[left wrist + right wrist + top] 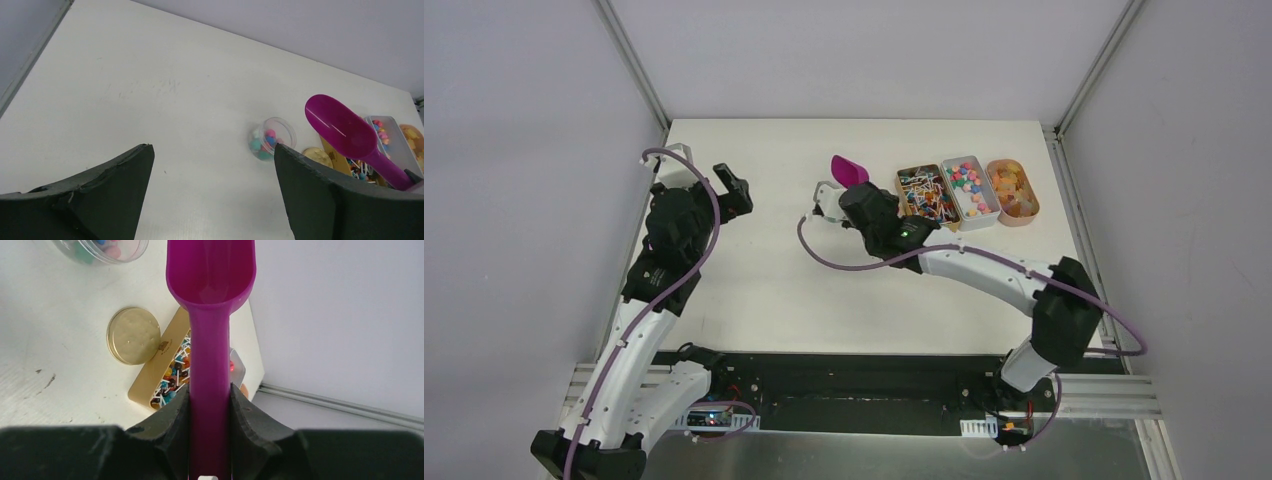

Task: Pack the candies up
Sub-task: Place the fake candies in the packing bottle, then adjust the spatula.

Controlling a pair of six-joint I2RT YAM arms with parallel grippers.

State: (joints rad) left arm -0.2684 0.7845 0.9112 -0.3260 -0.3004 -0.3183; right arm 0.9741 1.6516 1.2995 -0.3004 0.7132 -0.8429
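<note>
My right gripper (858,196) (210,396) is shut on the handle of the purple scoop (850,170) (210,275). It holds the scoop above the table, and the bowl looks empty. A small clear jar (272,138) (102,249) with a few mixed-colour candies (268,141) stands just beyond the scoop's tip. More candies (967,187) fill a pale rectangular tin (990,214). My left gripper (734,190) (212,148) is open and empty above the table's left part, well left of the jar.
A gold tin of lollipops (923,193) (167,372) sits left of the candy tin, with a round gold lid (134,335) (317,156) beside it. A round orange container (1013,190) stands at the far right. Grey walls enclose the table.
</note>
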